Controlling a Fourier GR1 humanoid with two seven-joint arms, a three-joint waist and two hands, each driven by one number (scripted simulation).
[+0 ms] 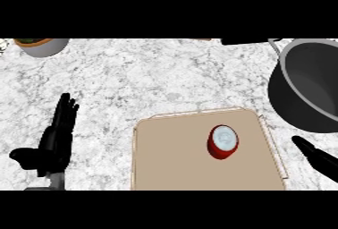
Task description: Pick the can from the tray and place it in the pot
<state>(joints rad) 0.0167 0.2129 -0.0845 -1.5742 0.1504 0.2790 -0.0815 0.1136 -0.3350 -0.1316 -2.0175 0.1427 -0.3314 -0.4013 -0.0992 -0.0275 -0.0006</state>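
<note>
A white-grey marble counter (145,76) fills the view. At its far left corner stands a grey bowl (48,48), cut by the top edge, with an orange rim and something dark green and brown inside; what that is cannot be told.

Lower down on the left, the left hand (56,134) rests over the counter, open, its fingers straight and pointing away from the robot, the thumb out to the side. It holds nothing and is well apart from the tray.

The tan tray (171,156) lies in the lower middle, with its near end cut by the lower edge. The can (223,142) stands upright on the tray, right of its middle, and nothing touches it. Its side is red and its top pale and silvery. Any label is too small to read.

At the lower right, just beside the tray's right rim, the right hand (317,156) shows only as straight fingers, holding nothing.

Above it the dark grey pot (290,96) sits at the right edge, partly out of view. The part of its inside that shows is plain dark grey.
</note>
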